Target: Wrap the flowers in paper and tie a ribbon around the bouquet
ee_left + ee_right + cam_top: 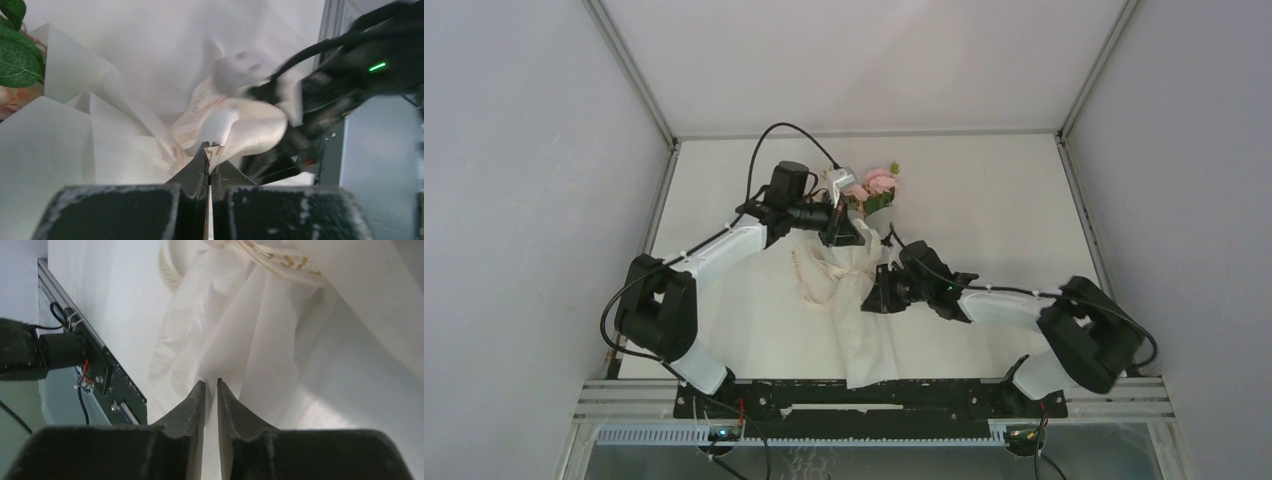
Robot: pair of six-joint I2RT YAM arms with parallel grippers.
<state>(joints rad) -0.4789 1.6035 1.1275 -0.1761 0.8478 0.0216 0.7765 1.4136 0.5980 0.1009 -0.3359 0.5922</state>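
Left end effector (209, 150): jaws pressed together, pinching a fold of the ribbon (250, 131) just below the blooms.
Ribbon: cream strip with gold print, bunched at the jaw tips; in the top view its slack lay in a loose loop on the tabletop (984, 200), left of the wrapped stems.
Flowers (876, 184): pink heads and green leaves (17, 55) at the far end of the wrap, near mid-tabletop.
Bouquet (864, 345): lay lengthwise, heads away from the arm bases, stems sheathed in the paper (240, 330), which spread in soft folds toward the near edge.
Right end effector (210, 383): jaws narrow, only a thin slit between them, tips against the paper folds at mid-stem; whether a fold was caught could not be told.
Step in hand: judged to be the tying, with the wrapping done and no knot visible.
Next move: likely called for carrying the pinched ribbon across the sheath while the right side steadied it, keeping the thin paper from tearing or unrolling.
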